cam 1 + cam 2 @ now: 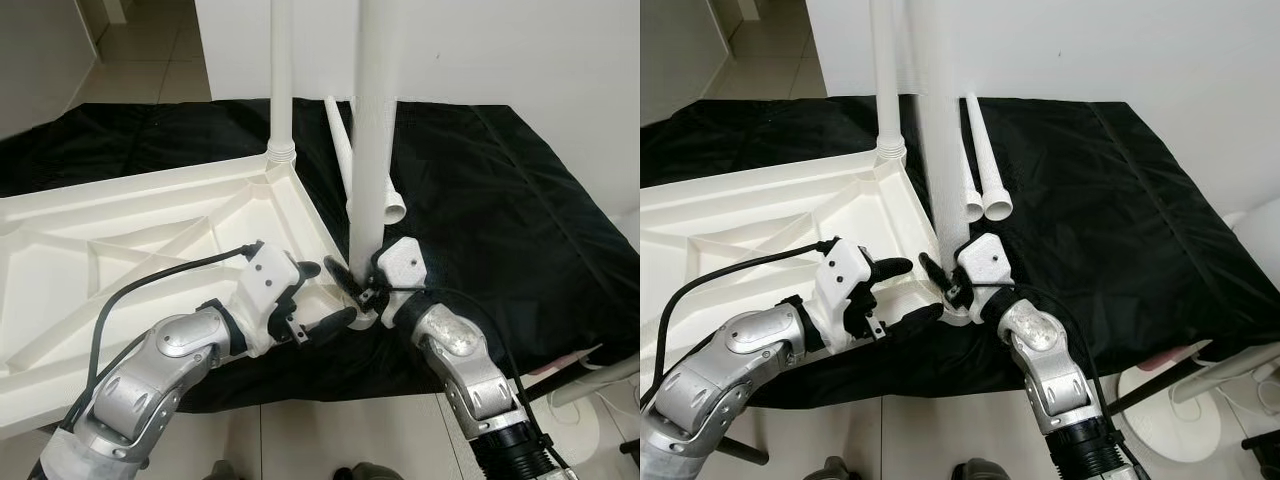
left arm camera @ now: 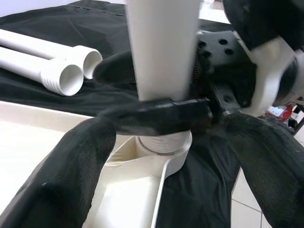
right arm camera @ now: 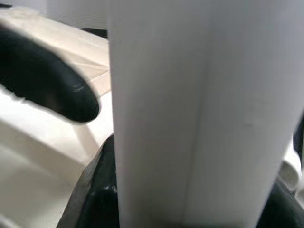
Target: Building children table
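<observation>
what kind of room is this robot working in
Probably a room in a home, used as an assembly spot: pale floor tiles, a plain white wall, and an upturned white tabletop on a black cloth, with loose table legs lying by.

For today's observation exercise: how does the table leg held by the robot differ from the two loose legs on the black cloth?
The held leg stands upright in the tabletop's near corner socket; the loose legs lie flat on the cloth. The right pincer grips the held leg; nothing touches the loose ones. All are white tubes.
</observation>
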Controlling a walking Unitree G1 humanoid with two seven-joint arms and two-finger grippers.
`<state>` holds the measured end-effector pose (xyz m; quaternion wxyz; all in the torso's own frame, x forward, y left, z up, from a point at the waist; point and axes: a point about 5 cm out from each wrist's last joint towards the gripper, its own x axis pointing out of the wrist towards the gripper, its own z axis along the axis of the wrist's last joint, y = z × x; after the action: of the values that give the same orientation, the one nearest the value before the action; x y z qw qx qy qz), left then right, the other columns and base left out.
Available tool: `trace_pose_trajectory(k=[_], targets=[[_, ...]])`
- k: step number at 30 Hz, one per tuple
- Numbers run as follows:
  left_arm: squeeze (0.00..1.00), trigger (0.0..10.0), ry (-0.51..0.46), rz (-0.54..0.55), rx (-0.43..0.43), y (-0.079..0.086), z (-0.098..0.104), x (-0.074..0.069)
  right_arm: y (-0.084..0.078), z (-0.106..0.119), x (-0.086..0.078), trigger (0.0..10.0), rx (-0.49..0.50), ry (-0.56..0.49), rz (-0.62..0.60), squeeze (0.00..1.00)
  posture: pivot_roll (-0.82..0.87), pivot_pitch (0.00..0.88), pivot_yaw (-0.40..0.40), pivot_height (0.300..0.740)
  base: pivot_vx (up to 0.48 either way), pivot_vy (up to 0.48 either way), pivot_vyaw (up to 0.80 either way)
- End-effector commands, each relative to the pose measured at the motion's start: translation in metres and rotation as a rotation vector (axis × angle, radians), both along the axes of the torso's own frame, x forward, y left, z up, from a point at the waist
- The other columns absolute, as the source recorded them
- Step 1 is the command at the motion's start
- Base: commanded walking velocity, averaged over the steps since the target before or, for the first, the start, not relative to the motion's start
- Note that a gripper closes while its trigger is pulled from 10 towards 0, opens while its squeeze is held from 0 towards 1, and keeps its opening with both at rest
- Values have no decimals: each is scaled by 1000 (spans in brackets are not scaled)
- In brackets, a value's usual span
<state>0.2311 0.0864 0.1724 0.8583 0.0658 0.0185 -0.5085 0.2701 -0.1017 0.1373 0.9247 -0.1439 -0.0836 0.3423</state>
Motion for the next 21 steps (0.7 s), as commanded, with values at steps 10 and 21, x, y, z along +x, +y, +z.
trace_pose_trajectory(k=[10, 21], targets=[[0, 10000, -16, -75, 0, -3, 5, -4, -16, -29, -13, 10000, 35, 87, -36, 0, 11, 46, -14, 740, 0, 0, 0], [0, 10000, -26, -84, 7, -3, 6, -2, -16, -39, 1, 10000, 217, 287, -126, 0, 8, 40, -5, 740, 0, 0, 0]])
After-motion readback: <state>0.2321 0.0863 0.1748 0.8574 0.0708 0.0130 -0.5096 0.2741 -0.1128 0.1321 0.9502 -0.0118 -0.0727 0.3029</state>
